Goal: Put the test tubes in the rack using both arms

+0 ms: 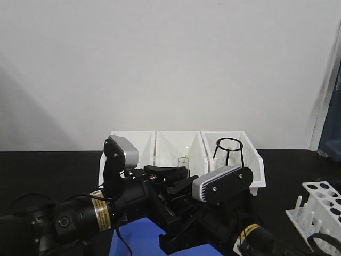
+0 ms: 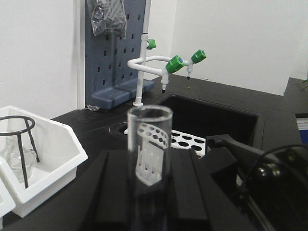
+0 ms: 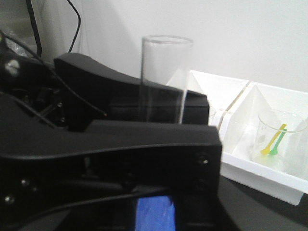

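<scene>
My left gripper (image 1: pixel 178 177) is shut on a clear test tube (image 1: pixel 183 161) and holds it upright above the black table, in front of the white bins. In the left wrist view the tube (image 2: pixel 149 139) stands between the two black fingers (image 2: pixel 115 187), its open rim up. The tube also shows in the right wrist view (image 3: pixel 163 72), behind black gripper parts. My right gripper (image 1: pixel 184 209) is close under and beside the left one; its fingers merge into the black mass, so I cannot tell their state. The white rack (image 1: pixel 321 205) stands at the right edge and is empty where visible (image 2: pixel 190 140).
Three white open-fronted bins (image 1: pixel 160 140) line the back. The right one holds a black wire tripod ring (image 1: pixel 228 149). A beaker with yellow and green sticks (image 3: pixel 275 139) sits in one bin. A blue object (image 1: pixel 136 237) lies under the arms. A sink (image 2: pixel 216 115) and tap (image 2: pixel 159 65) lie beyond the rack.
</scene>
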### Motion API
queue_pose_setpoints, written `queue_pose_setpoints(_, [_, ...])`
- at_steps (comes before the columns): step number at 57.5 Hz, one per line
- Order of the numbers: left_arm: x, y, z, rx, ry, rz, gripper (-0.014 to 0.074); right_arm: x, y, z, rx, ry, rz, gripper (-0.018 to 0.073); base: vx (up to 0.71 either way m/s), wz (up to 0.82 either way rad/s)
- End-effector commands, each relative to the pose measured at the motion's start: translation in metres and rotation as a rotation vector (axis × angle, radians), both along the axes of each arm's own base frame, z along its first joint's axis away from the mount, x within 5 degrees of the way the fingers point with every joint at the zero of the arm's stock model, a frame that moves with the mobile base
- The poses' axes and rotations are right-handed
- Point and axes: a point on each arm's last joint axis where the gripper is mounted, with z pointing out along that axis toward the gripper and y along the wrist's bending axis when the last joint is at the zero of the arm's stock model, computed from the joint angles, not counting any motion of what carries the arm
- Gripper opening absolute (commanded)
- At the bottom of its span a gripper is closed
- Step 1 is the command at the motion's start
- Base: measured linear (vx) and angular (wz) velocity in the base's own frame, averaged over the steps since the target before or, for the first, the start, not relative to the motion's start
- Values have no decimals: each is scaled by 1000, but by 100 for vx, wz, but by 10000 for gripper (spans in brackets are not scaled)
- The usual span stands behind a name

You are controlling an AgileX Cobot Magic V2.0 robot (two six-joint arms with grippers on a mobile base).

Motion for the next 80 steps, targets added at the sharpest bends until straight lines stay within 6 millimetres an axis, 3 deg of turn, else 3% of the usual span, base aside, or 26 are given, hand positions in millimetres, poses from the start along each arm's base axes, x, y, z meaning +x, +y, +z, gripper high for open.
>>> queue_pose_setpoints(1, [-6, 0, 31, -111, -62, -20, -18, -1, 0, 29, 71, -143, 6, -14, 0, 0])
queue_pose_setpoints(17, [-6, 0, 31, -110, -64, -19, 24, 0, 0, 29, 70, -144, 5, -13, 0, 0])
queue_pose_setpoints(26, [-6, 0, 31, -106, -72, -18, 178, 0, 0, 29, 70, -144, 5, -13, 0, 0])
queue_pose_setpoints(38, [-6, 0, 31, -106, -70, -18, 470, 0, 0, 29, 70, -144, 5, -13, 0, 0])
queue_pose_setpoints(44, [-6, 0, 31, -107, -69, -18, 561, 0, 0, 29, 70, -144, 5, -13, 0, 0])
queue_pose_setpoints(57, [-8, 2, 39, -136, -81, -12, 578, 0, 0, 29, 69, -145, 5, -11, 0, 0])
queue_pose_setpoints(80, [-10, 15, 95, -202, -209, 41, 552, 0, 0, 28, 65, -137, 5, -11, 0, 0])
